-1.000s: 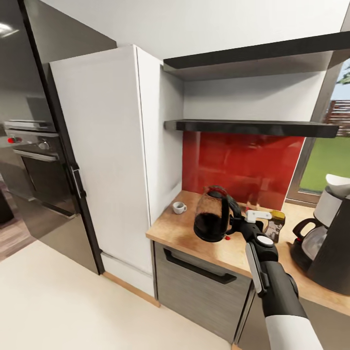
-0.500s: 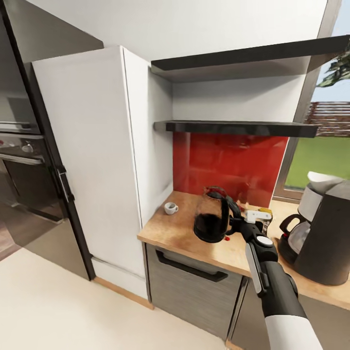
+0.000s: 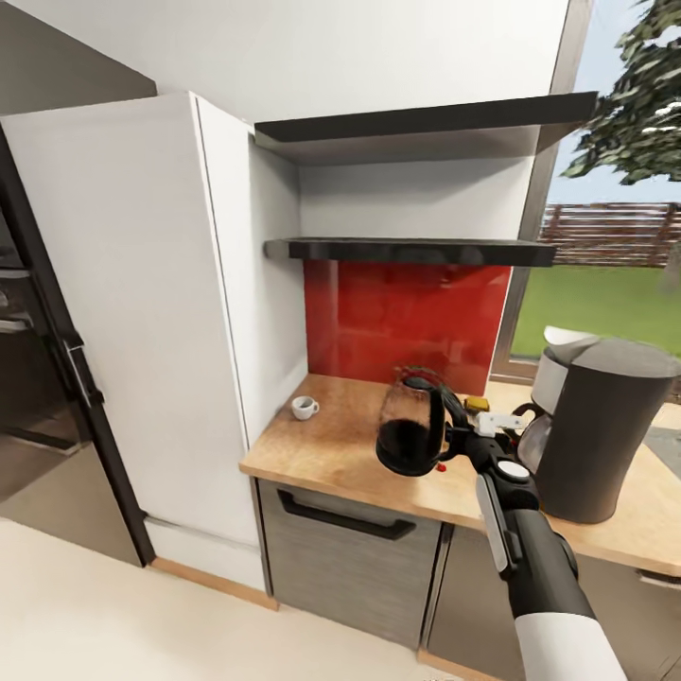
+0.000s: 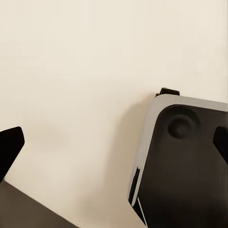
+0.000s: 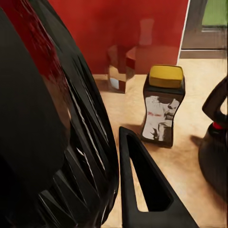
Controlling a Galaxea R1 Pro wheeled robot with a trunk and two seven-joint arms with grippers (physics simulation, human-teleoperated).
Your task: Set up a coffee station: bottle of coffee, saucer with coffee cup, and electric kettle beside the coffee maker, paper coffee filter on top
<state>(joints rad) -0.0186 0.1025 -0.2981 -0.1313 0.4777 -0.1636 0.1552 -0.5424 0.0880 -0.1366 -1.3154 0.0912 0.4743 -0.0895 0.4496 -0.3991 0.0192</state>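
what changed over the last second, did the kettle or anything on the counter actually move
Mostly the camera turned right: the whole scene slid left, the oven slid partly out of the picture and the coffee maker came fully into sight. The right pincer stays shut on the electric kettle, held above the kitchen countertop. The coffee cup and bottle of coffee kept their places on it.

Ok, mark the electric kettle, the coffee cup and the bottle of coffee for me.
electric kettle [image 3: 409, 437]: head view, on its dark translucent body, held above the counter.
coffee cup [image 3: 304, 408]: head view, on the white cup's side, near the tall cabinet.
bottle of coffee [image 5: 161, 111]: right wrist view, on its label below the yellow lid.
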